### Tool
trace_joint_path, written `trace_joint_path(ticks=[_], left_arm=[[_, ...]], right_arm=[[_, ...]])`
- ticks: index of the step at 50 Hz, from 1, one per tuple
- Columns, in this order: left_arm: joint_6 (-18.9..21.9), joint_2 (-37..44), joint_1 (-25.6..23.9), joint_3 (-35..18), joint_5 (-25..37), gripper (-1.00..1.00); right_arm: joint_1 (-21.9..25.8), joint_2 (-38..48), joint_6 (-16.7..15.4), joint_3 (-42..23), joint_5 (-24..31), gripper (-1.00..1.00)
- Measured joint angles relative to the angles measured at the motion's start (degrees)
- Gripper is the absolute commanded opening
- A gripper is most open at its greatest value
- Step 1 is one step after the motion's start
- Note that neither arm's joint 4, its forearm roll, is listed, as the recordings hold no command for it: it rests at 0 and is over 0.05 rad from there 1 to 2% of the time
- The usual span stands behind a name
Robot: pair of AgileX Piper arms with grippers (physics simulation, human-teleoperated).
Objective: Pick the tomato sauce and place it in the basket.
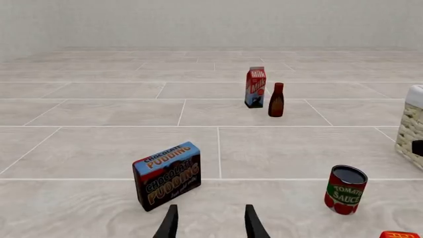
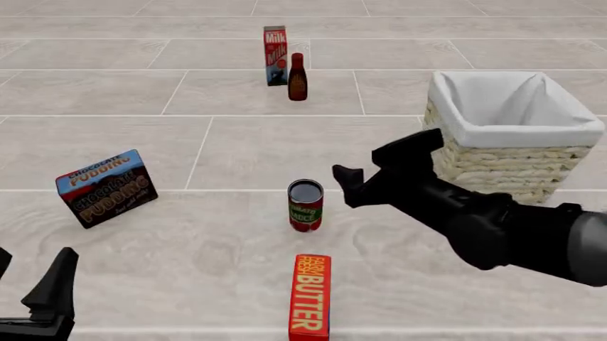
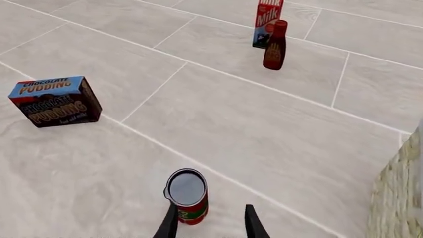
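The tomato sauce (image 2: 305, 204) is a small can with a red label and a dark metal top, standing upright on the floor in the middle of the front view. My right gripper (image 2: 379, 162) hangs open just right of it and a little above. In the right wrist view the tomato sauce (image 3: 187, 195) sits close to one finger of the right gripper (image 3: 210, 224), not held. The basket (image 2: 507, 135), woven straw with a white lining, stands at the right, behind the right arm. My left gripper (image 1: 210, 224) is open and empty at the near left (image 2: 30, 280); its view shows the tomato sauce (image 1: 345, 190).
A chocolate pudding box (image 2: 105, 187) stands at the left. A milk carton (image 2: 275, 55) and a dark red bottle (image 2: 298, 77) stand at the back. An orange butter box (image 2: 310, 296) lies in front of the can. The basket's edge (image 1: 411, 130) shows in the left wrist view.
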Motion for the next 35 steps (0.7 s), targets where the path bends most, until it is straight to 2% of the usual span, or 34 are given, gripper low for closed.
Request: trace_joint_path(ticks=[35], left_arm=[[0.00, 0.00, -0.01, 0.00, 0.00, 1.00]], right_arm=[[1.91, 9.59, -0.90, -1.30, -2.76, 1.00]])
